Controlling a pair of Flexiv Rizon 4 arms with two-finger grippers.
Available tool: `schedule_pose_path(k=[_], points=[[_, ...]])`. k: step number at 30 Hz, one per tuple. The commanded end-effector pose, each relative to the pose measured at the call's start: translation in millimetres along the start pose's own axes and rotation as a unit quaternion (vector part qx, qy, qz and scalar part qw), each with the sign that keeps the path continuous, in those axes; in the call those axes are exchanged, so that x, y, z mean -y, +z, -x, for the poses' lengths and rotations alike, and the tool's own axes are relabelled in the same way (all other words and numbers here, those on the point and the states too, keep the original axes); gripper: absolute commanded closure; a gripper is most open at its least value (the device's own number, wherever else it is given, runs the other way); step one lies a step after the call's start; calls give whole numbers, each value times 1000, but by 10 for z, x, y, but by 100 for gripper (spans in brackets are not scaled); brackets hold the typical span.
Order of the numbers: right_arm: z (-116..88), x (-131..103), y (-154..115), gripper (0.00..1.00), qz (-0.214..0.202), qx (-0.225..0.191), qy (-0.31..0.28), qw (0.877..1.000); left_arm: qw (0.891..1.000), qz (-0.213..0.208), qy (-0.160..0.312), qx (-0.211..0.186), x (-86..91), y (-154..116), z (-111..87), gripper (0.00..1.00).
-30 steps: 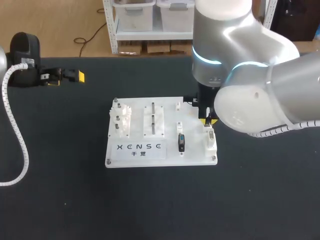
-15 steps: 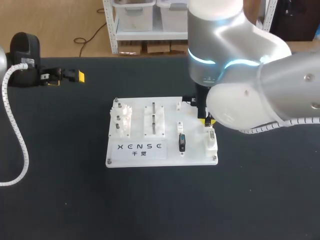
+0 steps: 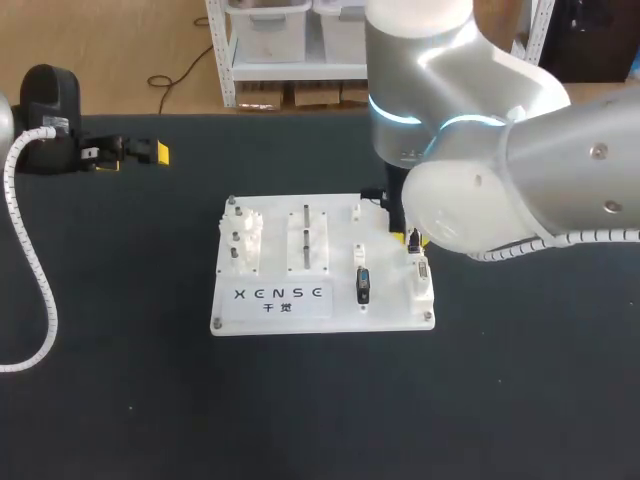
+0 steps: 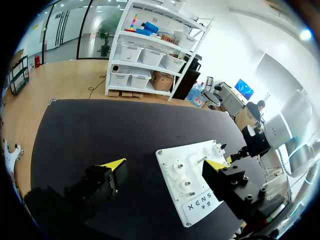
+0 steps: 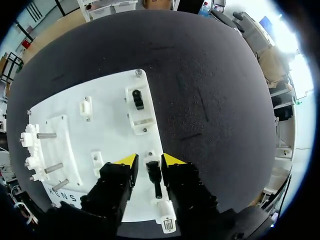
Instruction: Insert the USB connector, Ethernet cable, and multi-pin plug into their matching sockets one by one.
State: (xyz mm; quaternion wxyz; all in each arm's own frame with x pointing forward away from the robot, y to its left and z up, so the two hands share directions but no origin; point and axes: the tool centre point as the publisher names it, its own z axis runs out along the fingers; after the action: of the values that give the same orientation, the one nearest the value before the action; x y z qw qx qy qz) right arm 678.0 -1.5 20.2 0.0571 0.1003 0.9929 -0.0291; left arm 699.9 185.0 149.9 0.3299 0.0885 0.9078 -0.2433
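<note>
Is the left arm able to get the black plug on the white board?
Probably not from there: the left gripper sits far from the black plug, off at the back left. The path looks free; the right arm hangs over the right of the board.

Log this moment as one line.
left end effector: open, empty, away from board | right end effector: open, astride black plug on board
</note>
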Motion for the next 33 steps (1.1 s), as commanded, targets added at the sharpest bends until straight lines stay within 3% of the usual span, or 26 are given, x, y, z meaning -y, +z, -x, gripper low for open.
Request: schedule_pose_path(k=[1,10,20,32,33], points=[[-101,5,-283,0,17,28,5,999,1000,0,0,0,0,0,0,0],[-419,-249,-616,0,40,29,-9,999,1000,0,0,0,0,0,0,0],[-815,-431,-467,0,37,-3,-52,998,1000,0,0,0,0,0,0,0],[-954,-495,-216,0,41,-33,-83,995,1000,0,0,0,0,0,0,0],[-956,-498,-201,4,38,-33,-82,995,1000,0,0,0,0,0,0,0]])
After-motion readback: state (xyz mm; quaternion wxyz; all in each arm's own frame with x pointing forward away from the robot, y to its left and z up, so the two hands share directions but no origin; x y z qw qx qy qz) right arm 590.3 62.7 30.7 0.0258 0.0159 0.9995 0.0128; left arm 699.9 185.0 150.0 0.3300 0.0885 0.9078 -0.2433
